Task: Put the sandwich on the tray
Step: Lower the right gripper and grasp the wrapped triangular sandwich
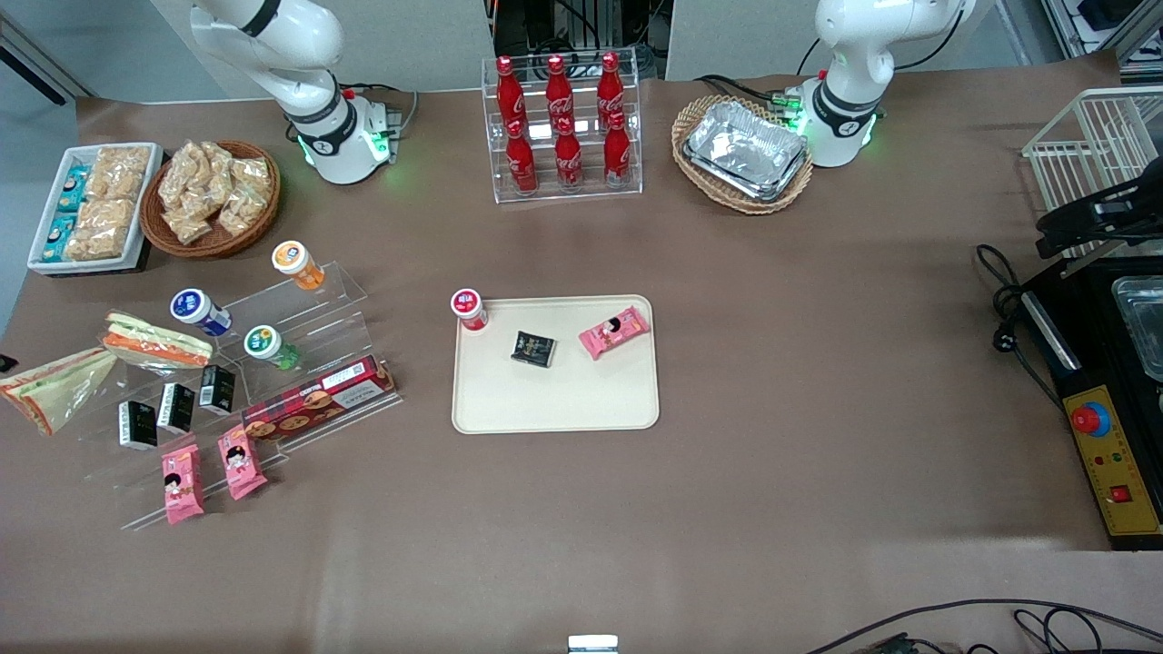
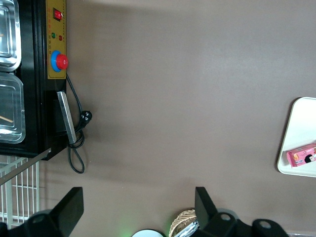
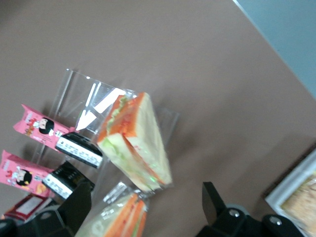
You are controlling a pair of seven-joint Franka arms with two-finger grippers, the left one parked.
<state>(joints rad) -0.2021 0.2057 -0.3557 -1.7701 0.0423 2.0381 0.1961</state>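
Note:
The sandwich [image 1: 54,389] [image 3: 140,140] is a clear-wrapped wedge with a broad pale bread face and a thin orange and green edge. It lies on a clear acrylic stand at the working arm's end of the table. My right gripper [image 3: 145,197] hovers above it, open, with nothing held; it is out of the front view. The cream tray [image 1: 554,404] [image 2: 298,133] lies mid-table and holds a red-capped bottle [image 1: 469,309], a black pack [image 1: 532,348] and a pink snack [image 1: 615,331].
A second wrapped sandwich [image 1: 154,343] [image 3: 126,217] with thick orange stripes lies beside the first, under the gripper. Black packs [image 3: 79,148], pink snacks [image 3: 39,127], capped bottles [image 1: 200,311], a biscuit box [image 1: 318,400], a snack basket [image 1: 213,195] and a white snack tray [image 1: 91,204] crowd this end.

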